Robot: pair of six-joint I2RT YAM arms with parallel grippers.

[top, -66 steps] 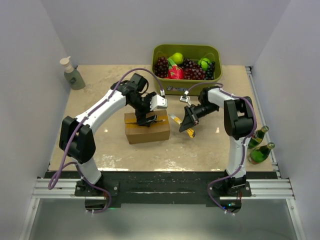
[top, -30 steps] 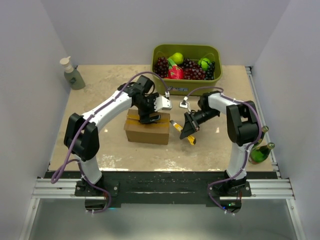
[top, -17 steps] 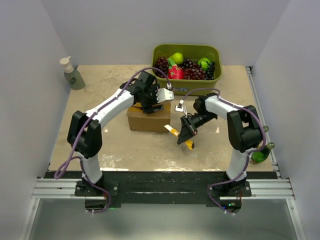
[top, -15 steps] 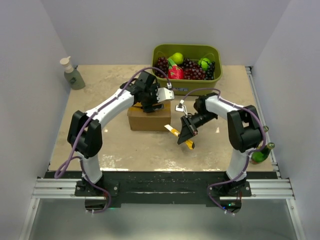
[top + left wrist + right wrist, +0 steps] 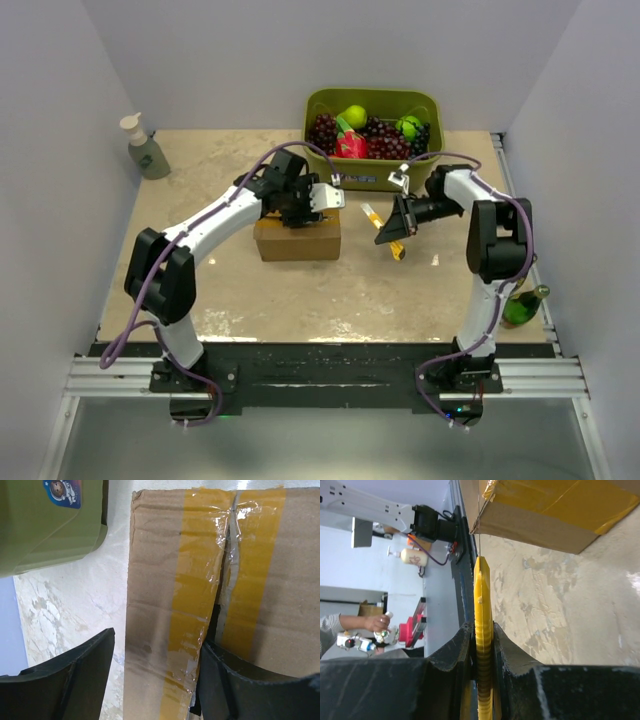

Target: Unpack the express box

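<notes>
- The express box [image 5: 297, 240] was a small, rectangular carton of brown cardboard. It stood flat on its base near the middle of the table [image 5: 250, 300], close in front of the green bin [image 5: 370, 94].
- Its long side ran left to right (more or less square to the table's near edge).
- Yellowish tape [image 5: 192, 590] covered the top seam and was split along it. A dark gap showed between flaps that lay almost flat.

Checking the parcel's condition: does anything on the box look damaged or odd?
The yellowish tape on the express box is split and wrinkled along the top seam, leaving a dark gap there.
</notes>
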